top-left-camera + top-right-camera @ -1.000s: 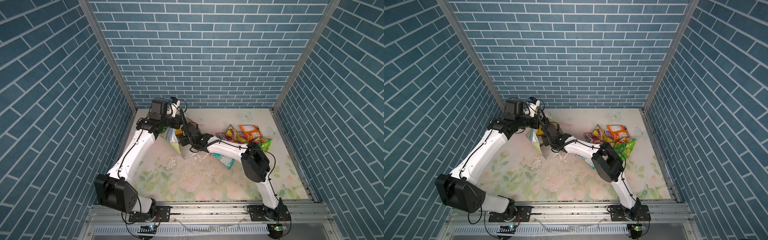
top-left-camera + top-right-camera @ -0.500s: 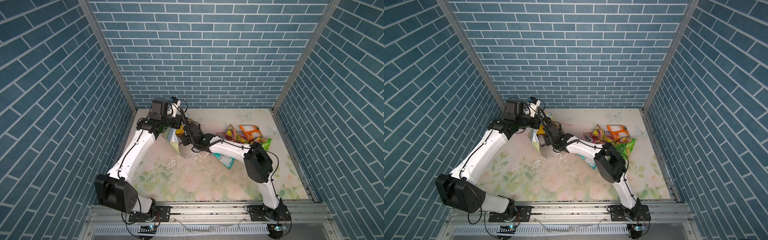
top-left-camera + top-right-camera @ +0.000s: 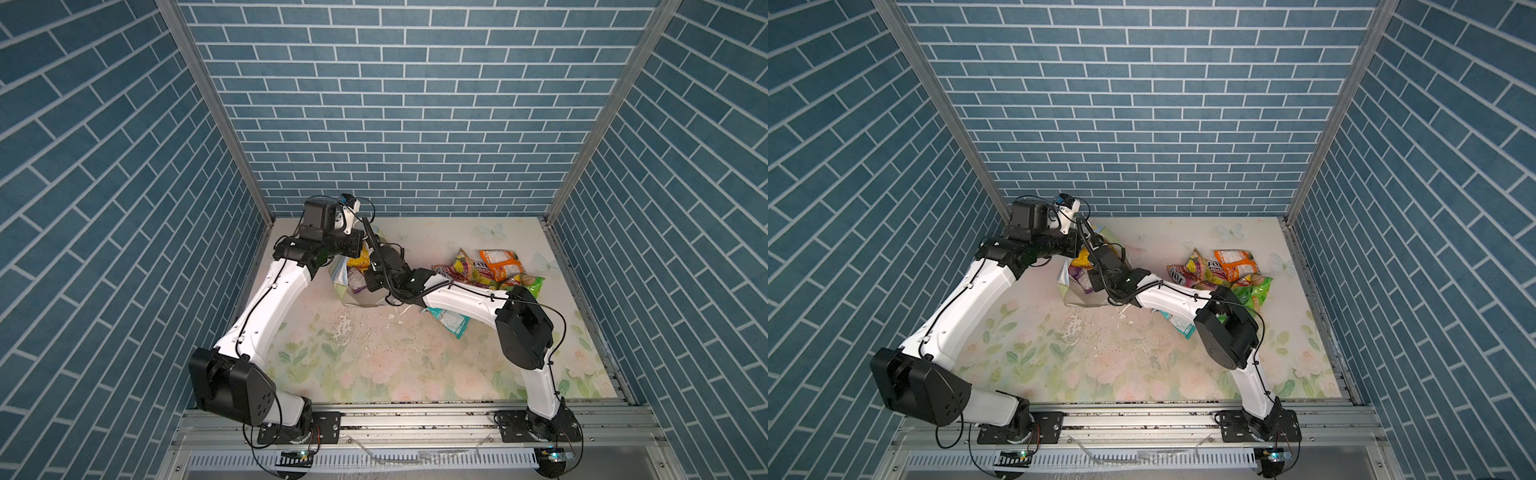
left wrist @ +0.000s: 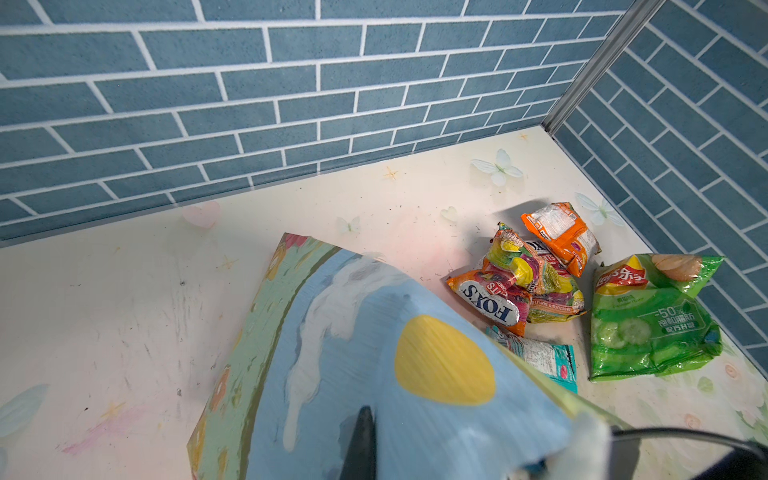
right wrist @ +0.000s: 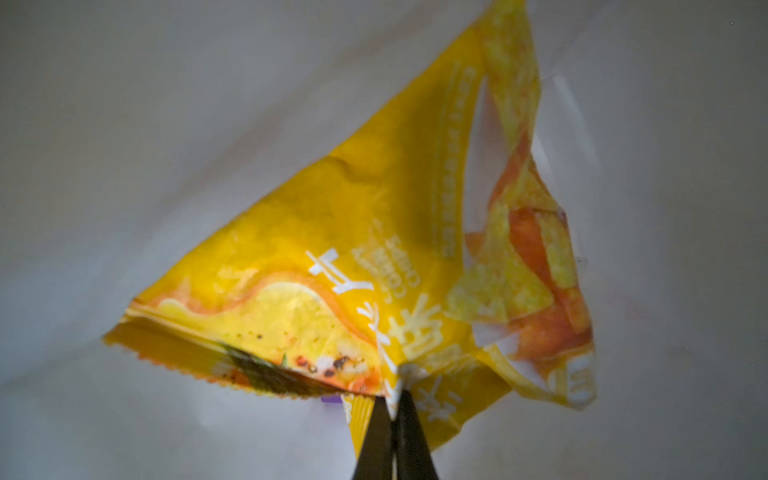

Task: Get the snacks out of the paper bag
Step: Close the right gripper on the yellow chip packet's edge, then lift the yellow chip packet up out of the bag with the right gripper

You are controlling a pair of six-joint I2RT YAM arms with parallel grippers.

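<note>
The paper bag (image 3: 361, 297) stands tilted at the back left, its mouth facing up. My left gripper (image 4: 368, 415) is shut on the bag's blue printed wall (image 4: 353, 353); only its outer finger shows. My right gripper (image 5: 395, 399) reaches inside the bag and is shut on the edge of a yellow snack packet (image 5: 332, 249). In both top views this yellow packet (image 3: 359, 259) shows at the bag's mouth above a purple one (image 3: 355, 278). Out on the table lie a FOX'S fruit-print packet (image 3: 465, 270), an orange one (image 3: 500, 264), a green one (image 3: 530, 284) and a teal one (image 3: 451, 324).
The loose snacks (image 4: 540, 291) are heaped at the back right, near the right wall (image 3: 623, 249). The bag sits clear of the back wall (image 4: 291, 124) and the left corner post (image 3: 232, 137). My right forearm (image 3: 461, 297) lies across the teal packet.
My right arm has shifted a little, its elbow drifting right, and the yellow packet shows slightly more at the bag's mouth. The left arm has stayed put.
</note>
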